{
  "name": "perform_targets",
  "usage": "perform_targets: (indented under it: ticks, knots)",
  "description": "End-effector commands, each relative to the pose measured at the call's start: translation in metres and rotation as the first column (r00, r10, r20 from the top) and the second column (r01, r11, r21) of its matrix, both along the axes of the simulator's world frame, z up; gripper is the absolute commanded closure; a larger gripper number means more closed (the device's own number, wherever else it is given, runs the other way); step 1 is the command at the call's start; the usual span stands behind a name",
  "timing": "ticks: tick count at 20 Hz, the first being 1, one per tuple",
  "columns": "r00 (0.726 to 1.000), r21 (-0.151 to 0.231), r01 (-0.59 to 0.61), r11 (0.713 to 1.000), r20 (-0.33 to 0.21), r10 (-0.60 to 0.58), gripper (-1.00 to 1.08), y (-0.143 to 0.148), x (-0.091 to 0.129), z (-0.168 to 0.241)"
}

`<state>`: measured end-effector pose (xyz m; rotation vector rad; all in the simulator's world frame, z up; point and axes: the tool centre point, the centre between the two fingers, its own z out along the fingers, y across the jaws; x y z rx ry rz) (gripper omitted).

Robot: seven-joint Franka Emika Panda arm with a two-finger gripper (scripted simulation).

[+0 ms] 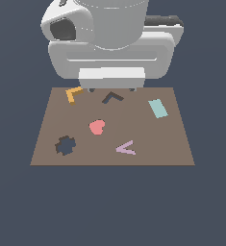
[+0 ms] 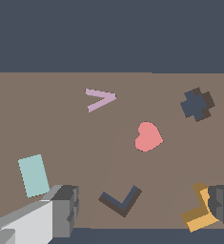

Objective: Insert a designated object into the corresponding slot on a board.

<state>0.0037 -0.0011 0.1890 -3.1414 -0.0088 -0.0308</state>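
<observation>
1. The pincer point(image 2: 142, 209) is spread wide and holds nothing; in the wrist view one grey finger point(image 2: 63, 207) shows at one side and the other finger at the opposite edge.
2. Taking the slot point(image 2: 120, 200) as landmark: this dark L-shaped recess lies between the two fingers, nearer the first, and neither finger touches it.
3. The orange L-shaped piece point(image 2: 200, 212) lies flat on the board point(image 2: 75, 133), just beside the second finger; whether they touch I cannot tell.
4. In the exterior view the arm's bulky white body hangs over the board's far edge, and the orange L-shaped piece point(image 1: 73, 94) sits to the exterior view's left of the slot point(image 1: 112, 97), a short way apart from it, both near that far edge.
5. A teal rectangle point(image 2: 33, 175) lies on the other side of the slot from the orange piece, close by the first finger in the wrist view.
6. A pink heart point(image 1: 97, 127) rests nearer the board's middle, a little away from the slot.
7. A lilac V-shaped piece point(image 1: 126, 148) lies beyond the heart from the slot, toward the board's near edge.
8. A dark gear-shaped cutout point(image 1: 65, 145) sits well apart from the slot, at the near corner on the exterior view's left.
9. The brown board point(image 1: 172, 144) rests flat on a plain dark blue-grey worktop point(image 1: 109, 206).
</observation>
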Motion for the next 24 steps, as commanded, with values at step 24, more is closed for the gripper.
perform_targets:
  ticks: [24]
  knots:
    - [0.977,-0.001,-0.214,0.977,-0.011,0.214,-0.92,-0.07,-0.068,-0.078]
